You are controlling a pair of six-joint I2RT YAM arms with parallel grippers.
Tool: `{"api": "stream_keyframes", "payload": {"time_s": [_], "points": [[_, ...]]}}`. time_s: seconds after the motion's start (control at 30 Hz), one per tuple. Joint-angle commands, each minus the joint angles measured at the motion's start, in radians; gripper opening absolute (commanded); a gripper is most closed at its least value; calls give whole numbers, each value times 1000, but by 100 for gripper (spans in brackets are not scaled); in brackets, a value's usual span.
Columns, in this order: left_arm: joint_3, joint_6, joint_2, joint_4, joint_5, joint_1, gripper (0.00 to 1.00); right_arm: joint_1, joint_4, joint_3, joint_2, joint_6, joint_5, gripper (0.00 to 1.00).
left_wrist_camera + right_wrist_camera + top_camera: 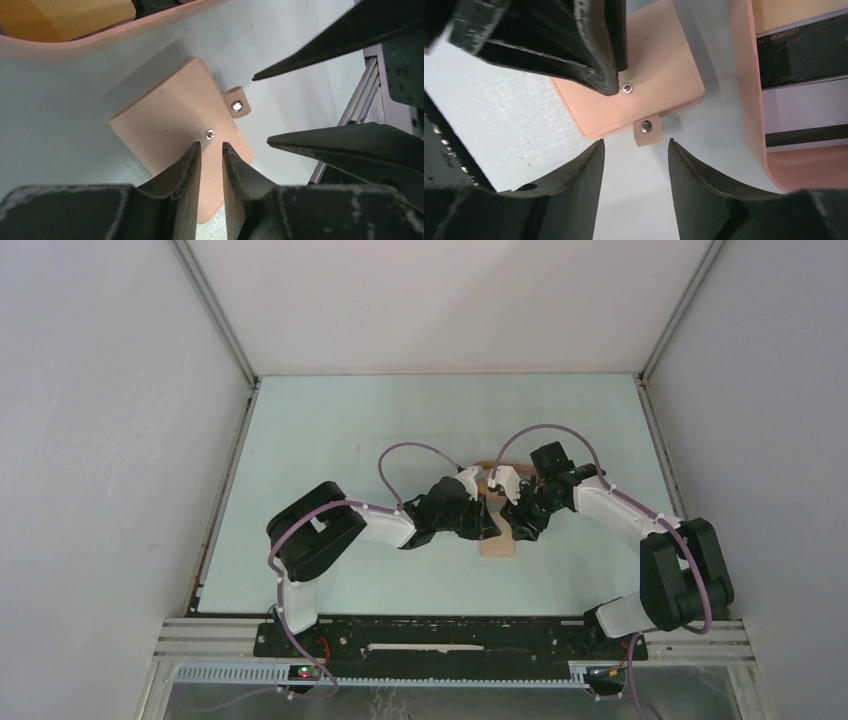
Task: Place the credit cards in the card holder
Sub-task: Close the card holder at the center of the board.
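The tan card holder [165,115] lies closed on the table, its strap tab [236,105] unsnapped and sticking out beside the snap stud [210,134]. My left gripper [211,146] has its tips down on the holder's face just by the stud, jaws a narrow gap apart with nothing between them. My right gripper [635,144] is open, its tips just short of the strap tab [647,131], which they do not touch. The credit cards lie in the peach tray: a yellow one [794,12], a black one [804,55] and a pale one with a dark stripe [804,112].
The peach-pink tray [744,75] sits close beside the card holder [498,544], just beyond both grippers in the top view. Both arms meet at the table's middle, fingertips a few centimetres apart. Grey walls enclose the table on three sides.
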Motion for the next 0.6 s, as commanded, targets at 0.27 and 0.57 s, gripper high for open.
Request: {"api": "stream_keyframes", "payload": {"time_s": [0.27,0.57], "points": [[-45,-19,-13,48,-10,2,27,107,123,5,79,-3,256,60],[-57,-35,-4,68,-4,3,27,67,151,5,3,65,262,51]]}}
